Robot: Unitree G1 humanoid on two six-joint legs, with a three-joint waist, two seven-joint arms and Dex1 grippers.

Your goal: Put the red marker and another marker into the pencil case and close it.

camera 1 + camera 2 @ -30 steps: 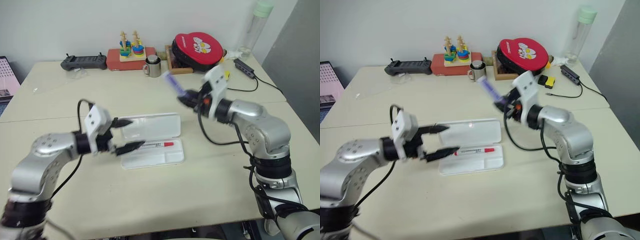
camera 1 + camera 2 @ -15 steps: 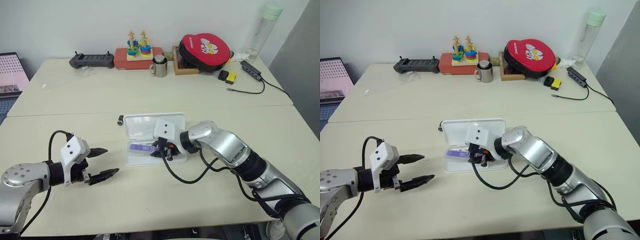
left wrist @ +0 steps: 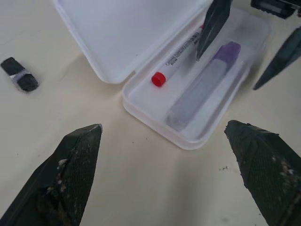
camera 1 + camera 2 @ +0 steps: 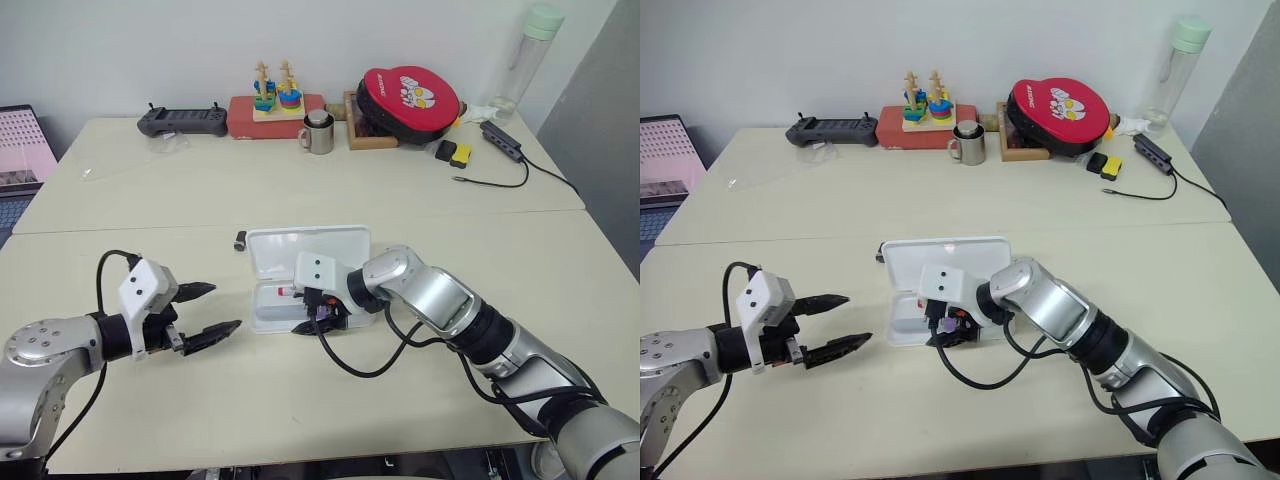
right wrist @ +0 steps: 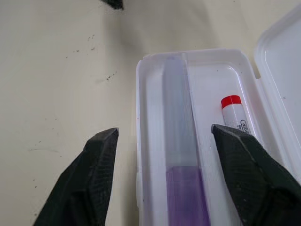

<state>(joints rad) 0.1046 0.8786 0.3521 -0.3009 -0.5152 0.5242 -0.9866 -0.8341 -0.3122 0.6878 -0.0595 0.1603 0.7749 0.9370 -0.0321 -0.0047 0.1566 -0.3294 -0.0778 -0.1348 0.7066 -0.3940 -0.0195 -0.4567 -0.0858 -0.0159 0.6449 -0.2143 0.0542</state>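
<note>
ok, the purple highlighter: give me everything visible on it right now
The long, slender lavender-purple highlighter lies flat in the tray of the open white plastic pencil case, lengthwise, along the wall away from the lid. One end is deeper purple, the long body paler and frosted. The white red-capped marker lies parallel beside it, nearer the lid. The right gripper hangs just above it, fingers spread to either side, not gripping.

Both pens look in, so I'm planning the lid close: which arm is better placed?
Probably the right. Its gripper hangs open over the white plastic pencil case, where the purple highlighter and red-capped marker lie, beside the raised lid. The left gripper, open, hovers off the case's end.
</note>
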